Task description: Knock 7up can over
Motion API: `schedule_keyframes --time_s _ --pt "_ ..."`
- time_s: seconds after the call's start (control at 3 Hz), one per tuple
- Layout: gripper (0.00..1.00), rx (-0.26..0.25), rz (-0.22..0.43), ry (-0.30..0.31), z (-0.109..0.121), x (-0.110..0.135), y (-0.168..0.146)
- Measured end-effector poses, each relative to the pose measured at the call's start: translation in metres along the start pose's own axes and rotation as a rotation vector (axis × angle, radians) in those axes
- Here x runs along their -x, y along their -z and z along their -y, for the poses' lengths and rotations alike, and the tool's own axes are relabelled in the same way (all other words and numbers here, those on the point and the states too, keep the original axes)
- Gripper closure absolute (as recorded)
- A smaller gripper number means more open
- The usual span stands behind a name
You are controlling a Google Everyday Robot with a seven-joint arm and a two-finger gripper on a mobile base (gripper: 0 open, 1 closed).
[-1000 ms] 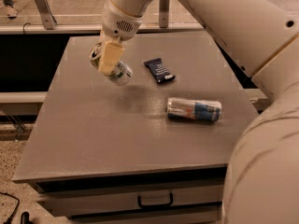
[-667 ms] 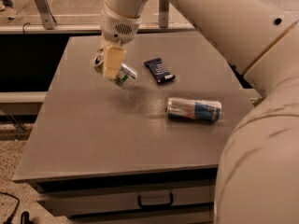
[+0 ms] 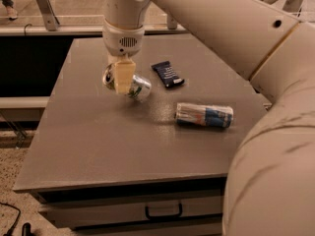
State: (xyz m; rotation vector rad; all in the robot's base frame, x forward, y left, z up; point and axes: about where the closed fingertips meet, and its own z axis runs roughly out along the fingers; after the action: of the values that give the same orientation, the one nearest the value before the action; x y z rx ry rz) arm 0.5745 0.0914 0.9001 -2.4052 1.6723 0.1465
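The 7up can, whitish-silver with green markings, is tipped on its side in my opening gripper above the grey table, its silver top facing left. My gripper hangs from the white arm right in front of the can and covers its middle. The finger that shows is yellowish and points down at the can.
A slim blue-and-silver can lies on its side to the right. A dark snack packet lies behind it, right of the 7up can. The table has a drawer with a handle in front. My arm fills the right side.
The gripper and the 7up can have stayed in nearly the same place; the can is tipped in the gripper in all frames.
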Motion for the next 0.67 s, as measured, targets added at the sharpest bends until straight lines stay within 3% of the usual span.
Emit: schedule_keyframes --time_s 0.33,0.67 --pt "0.05 0.017 -0.021 0.033 -0.0069 0.0038 -0.0058" --pt "0.00 0.035 -0.023 0.071 -0.0166 0.0093 -0.0094"
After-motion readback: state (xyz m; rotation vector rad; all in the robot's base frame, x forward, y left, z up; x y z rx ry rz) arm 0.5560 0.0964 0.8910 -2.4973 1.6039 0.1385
